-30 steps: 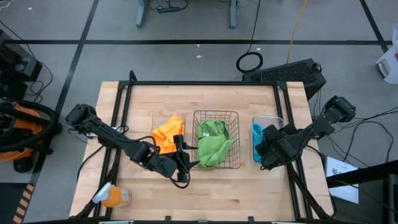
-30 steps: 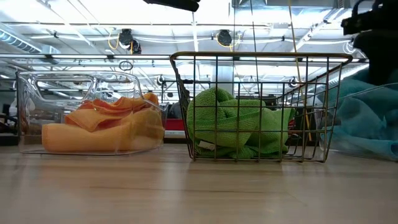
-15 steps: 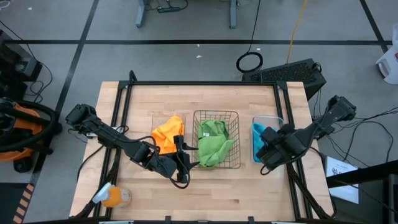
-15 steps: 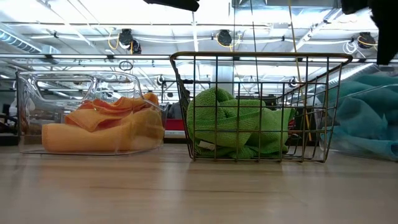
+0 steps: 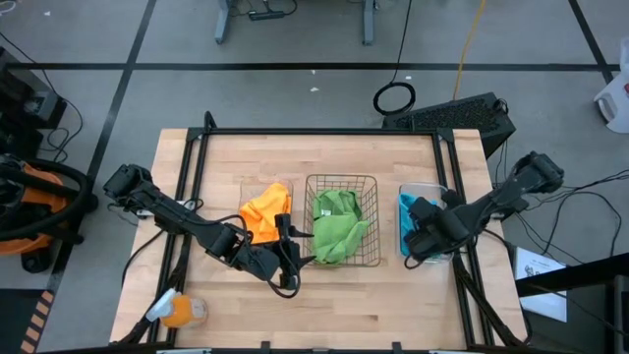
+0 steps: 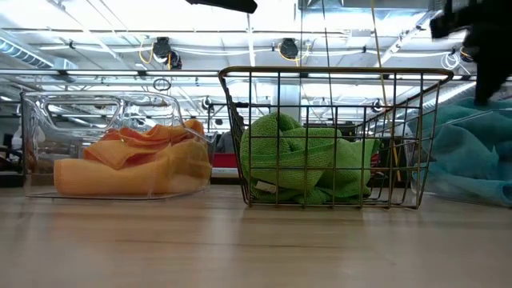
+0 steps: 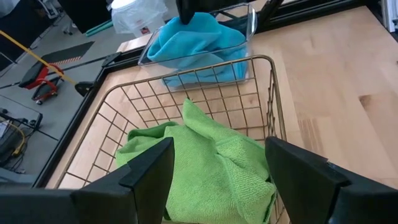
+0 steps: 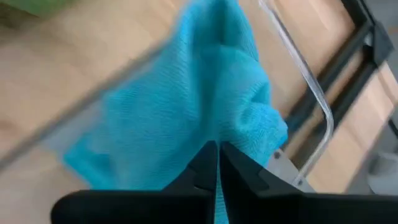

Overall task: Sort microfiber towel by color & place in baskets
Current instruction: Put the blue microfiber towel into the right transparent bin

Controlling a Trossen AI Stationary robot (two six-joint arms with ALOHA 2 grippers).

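Looking straight down, the high view shows three containers in a row across the table [image 5: 324,295]: a clear basket [image 5: 257,187] heaped with orange towels [image 5: 265,211], the wire basket [image 5: 341,180] in the middle holding green towels [image 5: 337,228], and a second clear basket [image 5: 425,188] with blue towels [image 5: 408,214]. The colours look fully separated, so the sorting seems nearly finished. The left gripper [image 5: 287,258] waits just in front of the wire basket, while the right gripper [image 5: 420,236] sits over the blue load, probably to press it down or tidy it. A small orange-and-white object [image 5: 177,312] lies near the front left corner, apart from everything. The low view adds what the overhead cannot: how deep each pile sits, with orange and green well below their rims, and blue cloth [image 6: 472,156] bulging up at the far right under a dark blur of arm. The left wrist view looks past its own spread fingers [image 7: 152,171], holding nothing, into the green heap and on to the blue basket behind. The right wrist view alone settles that claw's state: its fingertips [image 8: 214,163] are pressed together right against the blue towel [image 8: 193,106], though whether a fold is pinched between them I cannot tell.
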